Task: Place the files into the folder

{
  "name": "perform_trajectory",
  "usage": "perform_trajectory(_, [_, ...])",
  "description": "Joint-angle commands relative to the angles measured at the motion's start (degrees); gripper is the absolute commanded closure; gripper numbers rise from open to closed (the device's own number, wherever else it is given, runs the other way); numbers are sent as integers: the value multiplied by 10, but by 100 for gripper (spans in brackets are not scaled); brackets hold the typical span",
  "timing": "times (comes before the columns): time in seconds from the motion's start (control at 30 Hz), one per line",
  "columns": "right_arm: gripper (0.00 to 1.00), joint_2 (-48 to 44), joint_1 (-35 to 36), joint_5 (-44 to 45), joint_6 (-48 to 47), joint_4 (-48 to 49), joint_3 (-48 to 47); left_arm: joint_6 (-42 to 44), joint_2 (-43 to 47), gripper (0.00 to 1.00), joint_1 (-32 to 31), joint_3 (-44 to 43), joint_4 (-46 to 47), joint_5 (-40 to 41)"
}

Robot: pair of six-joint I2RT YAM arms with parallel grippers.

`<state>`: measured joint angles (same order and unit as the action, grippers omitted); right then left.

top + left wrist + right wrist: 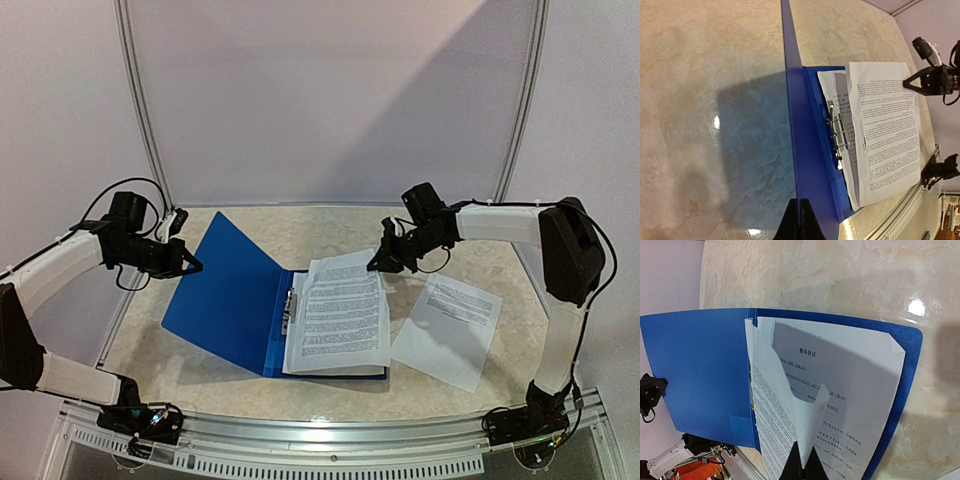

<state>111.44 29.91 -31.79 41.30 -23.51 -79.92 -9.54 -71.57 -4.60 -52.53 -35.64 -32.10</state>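
At the centre of the top view the folder (225, 300) lies open on the bench (300, 225). Its left cover is tilted up off the surface and pinched at the outer edge by the left jaws, closed on it at middle left. On the right half, just right of the metal clip (291, 312), the top sheet (340, 320) rests askew over another sheet (850, 365). The right jaws are closed on its far corner, which curls up between them at the bottom of the right wrist view. A loose sheet (448, 330) lies flat on the bench at lower right, just beside the folder.

The step in hand looks like squaring the held sheet onto the stack. Done well, the corner comes down low and slow, turning the page until its long edge runs along the clip and its borders sit inside the blue margin. Let go only once the paper is flat, since a thin sheet drags easily. The left arm should hold the cover wide meanwhile.
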Motion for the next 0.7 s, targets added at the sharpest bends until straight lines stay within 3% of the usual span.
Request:
perform_trajectory(0.0, [100, 24, -5, 3, -9, -5, -22, 3, 8, 100, 3, 6, 0, -2])
perform_trajectory(0.67, [100, 88, -5, -19, -16, -18, -76, 3, 7, 100, 3, 5, -1, -2])
